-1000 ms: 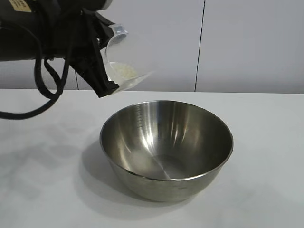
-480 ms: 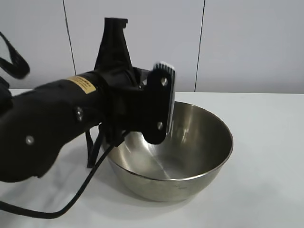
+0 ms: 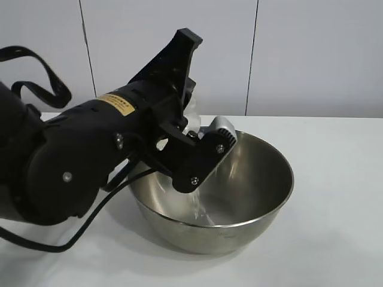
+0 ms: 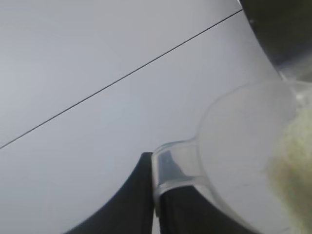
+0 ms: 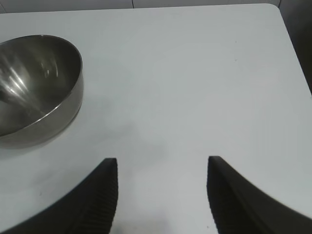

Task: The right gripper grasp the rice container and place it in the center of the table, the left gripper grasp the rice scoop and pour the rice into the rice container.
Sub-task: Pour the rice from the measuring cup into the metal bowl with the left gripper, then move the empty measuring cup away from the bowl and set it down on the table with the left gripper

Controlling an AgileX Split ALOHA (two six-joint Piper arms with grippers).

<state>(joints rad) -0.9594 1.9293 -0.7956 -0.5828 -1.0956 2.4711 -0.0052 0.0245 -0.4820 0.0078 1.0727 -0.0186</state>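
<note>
**Rice Is Tipping Into the Big Bowl**

The left gripper [image 3: 206, 156] hangs over the 9 o'clock side of the rice container [image 3: 239, 197]. Its claw is squeezed tight on the handle of the rice scoop [image 4: 243, 156]. The scoop is rolled over on its side, and the rice [image 4: 292, 165] is sliding toward its lip. A thin, blurry stream seems to fall into the bowl.

To pour well, I think the scoop should be held over the inside of the bowl, not over the rim. A slow tip is best, so no grains bounce out. The squeeze on the little handle must not slip.

The right gripper [image 5: 161, 195] waits low over the table [image 5: 195, 73], well away from the bowl, which sits at its 10 o'clock. Its two fingers stand apart with nothing between them.

The bowl rests near the middle of the table. The top is white, flat and smooth. Behind it, at 12 o'clock, is a pale wall with thin dark lines running up it.
</note>
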